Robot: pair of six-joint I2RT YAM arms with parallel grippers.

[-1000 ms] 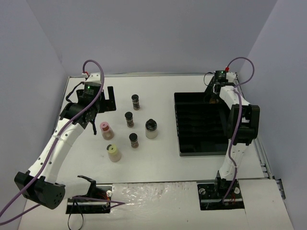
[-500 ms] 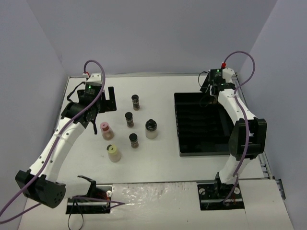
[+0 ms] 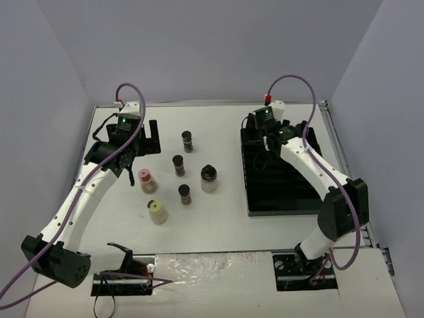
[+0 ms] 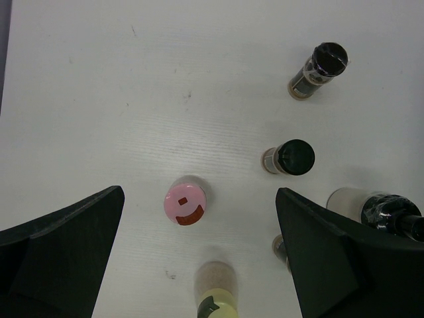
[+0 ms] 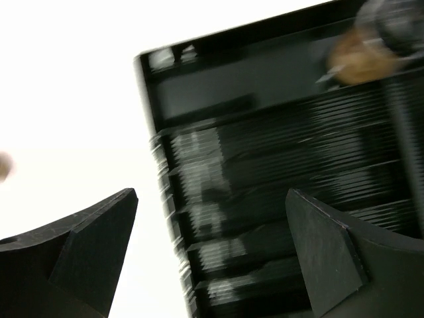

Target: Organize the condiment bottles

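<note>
Holds the left gripper (image 4: 200,193) spread wide and empty directly above the pink-capped jar (image 4: 185,201), idle there, with the yellow-capped jar (image 3: 158,211) just beside and four black-capped jars (image 3: 178,164) standing upright and apart on the white table (image 3: 218,228). Carries the right gripper (image 5: 212,193), likewise released and empty, over the far-left corner of the black slotted tray (image 3: 265,199), whose slots presumably suit the jars; a blurred brown shape (image 5: 361,56) there may be one. Shows no legible brand or writing, only a reddish mark on the pink cap.
</note>
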